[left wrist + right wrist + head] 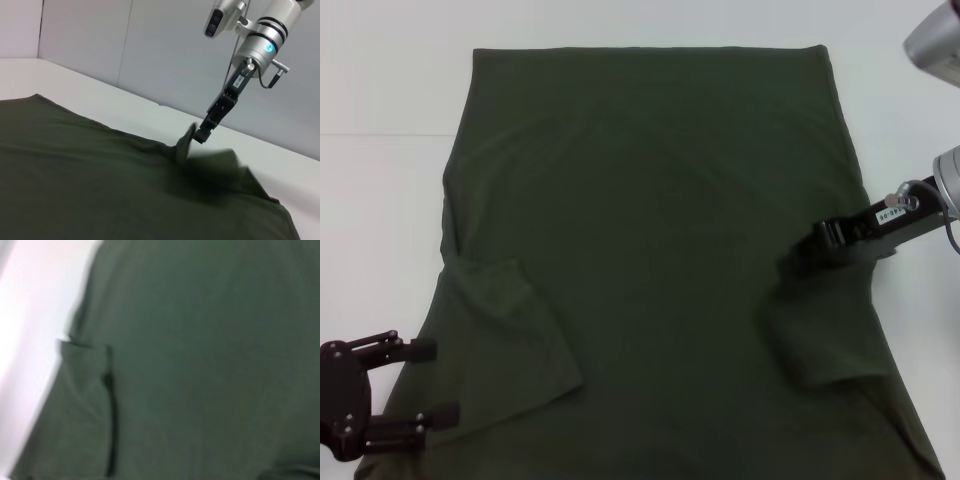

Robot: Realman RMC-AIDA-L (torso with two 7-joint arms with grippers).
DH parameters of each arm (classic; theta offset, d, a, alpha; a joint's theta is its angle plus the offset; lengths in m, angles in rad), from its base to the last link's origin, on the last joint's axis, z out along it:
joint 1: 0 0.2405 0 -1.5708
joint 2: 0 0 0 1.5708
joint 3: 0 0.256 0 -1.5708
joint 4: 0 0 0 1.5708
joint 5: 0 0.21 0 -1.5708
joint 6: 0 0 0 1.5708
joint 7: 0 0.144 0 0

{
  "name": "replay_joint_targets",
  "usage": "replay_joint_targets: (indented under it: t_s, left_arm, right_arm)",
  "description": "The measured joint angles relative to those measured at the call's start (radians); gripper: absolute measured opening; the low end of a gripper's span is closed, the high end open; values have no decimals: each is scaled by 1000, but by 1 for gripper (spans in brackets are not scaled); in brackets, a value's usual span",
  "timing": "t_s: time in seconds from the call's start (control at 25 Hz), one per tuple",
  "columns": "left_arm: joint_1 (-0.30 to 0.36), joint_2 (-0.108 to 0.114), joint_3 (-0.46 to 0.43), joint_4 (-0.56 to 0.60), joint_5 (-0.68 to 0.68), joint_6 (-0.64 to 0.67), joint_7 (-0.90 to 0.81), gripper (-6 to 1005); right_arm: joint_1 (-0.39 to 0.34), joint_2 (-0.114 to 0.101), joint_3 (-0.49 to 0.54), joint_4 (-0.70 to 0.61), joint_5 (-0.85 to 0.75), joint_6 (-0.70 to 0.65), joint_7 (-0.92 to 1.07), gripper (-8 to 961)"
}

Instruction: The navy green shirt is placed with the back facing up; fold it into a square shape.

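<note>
The navy green shirt [660, 250] lies flat on the white table [380, 90] with its plain side up. Its long way runs from the robot out to the far side of the table. The straight bottom hem is at the far end, and the two short sleeves are at the near end, close to the robot. Both sleeves are folded in onto the body of the shirt. The right gripper [810, 248] is at the shirt's right edge, just above the right sleeve, and its fingers are pinched tight on a little peak of the cloth there. The left gripper [432, 385] sits low at the near left corner, and its two fingers are spread apart, with the tips in the air near the edge of the left sleeve.
</note>
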Motion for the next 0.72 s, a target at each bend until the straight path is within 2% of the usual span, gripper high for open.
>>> replay_joint_targets:
  t_s: [0.12,0.32,0.44,0.56,0.72]
  left_arm:
    - [0,-2,2,-2,0,-4,0,861]
    - [0,-5,0,-6,0,-4,0,860]
    - [-1,-6,-7,-21,-6,-4,-12,860]
    - [-6,1,-29,-44,-11,-3,-77,861]
    - [-16,19,-45,-61,-6,1,-256,862]
  right_arm:
    - [-32,-16,0,26,91,8,-18,56]
    - [-86,-29,15,43,145,18,-58,291]
    - [-130,-31,33,45,214,-8,-149,535]
    - [-196,-28,48,63,327,-63,-346,657]
    - [-311,-5,50,87,426,-109,-671,796]
